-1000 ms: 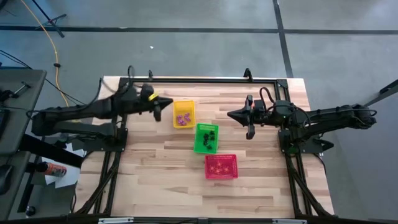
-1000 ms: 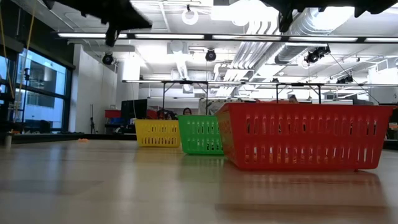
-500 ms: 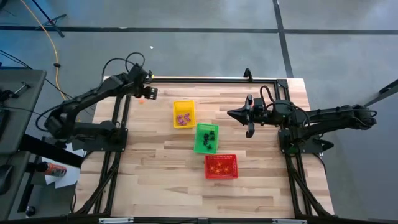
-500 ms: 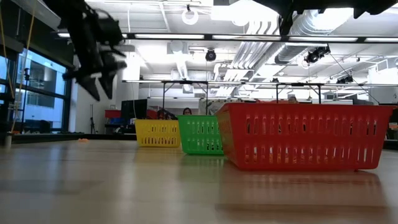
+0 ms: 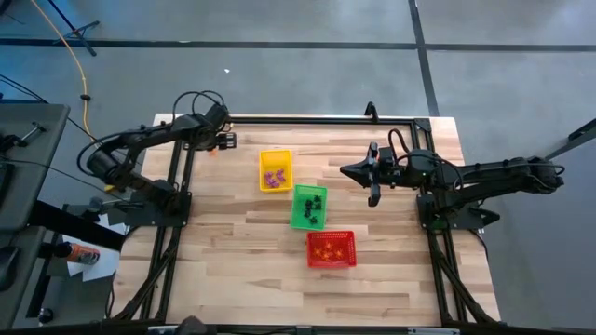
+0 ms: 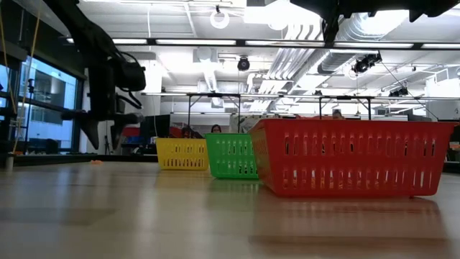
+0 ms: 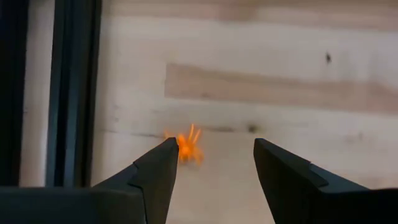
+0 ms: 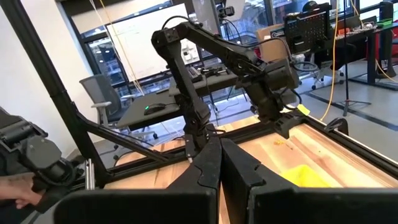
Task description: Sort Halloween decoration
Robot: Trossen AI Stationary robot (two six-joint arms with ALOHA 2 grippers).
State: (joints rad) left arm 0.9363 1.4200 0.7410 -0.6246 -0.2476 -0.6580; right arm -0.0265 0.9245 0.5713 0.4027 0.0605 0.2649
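My left gripper (image 5: 223, 140) hangs over the far left corner of the wooden table (image 5: 251, 270), pointed down, its two fingers (image 7: 155, 171) spread apart with nothing between them. Below it on the bare wood lies a small orange trinket (image 7: 188, 144), spidery in outline, just beside the black frame rail (image 7: 73, 93) that runs along the table's left edge; from above it shows as an orange speck (image 5: 213, 152) near my fingers, well apart from the baskets. My right gripper (image 5: 373, 174) waits above the right half of the table with its fingers pressed together and empty. The three mesh baskets sit in a diagonal row down the middle: the yellow basket (image 5: 275, 170) farthest and leftmost, holding purple trinkets (image 5: 273, 177); the green basket (image 5: 309, 207) next, holding black trinkets (image 5: 314, 211); the red basket (image 5: 331, 248) nearest and rightmost, holding orange trinkets (image 5: 328, 249).
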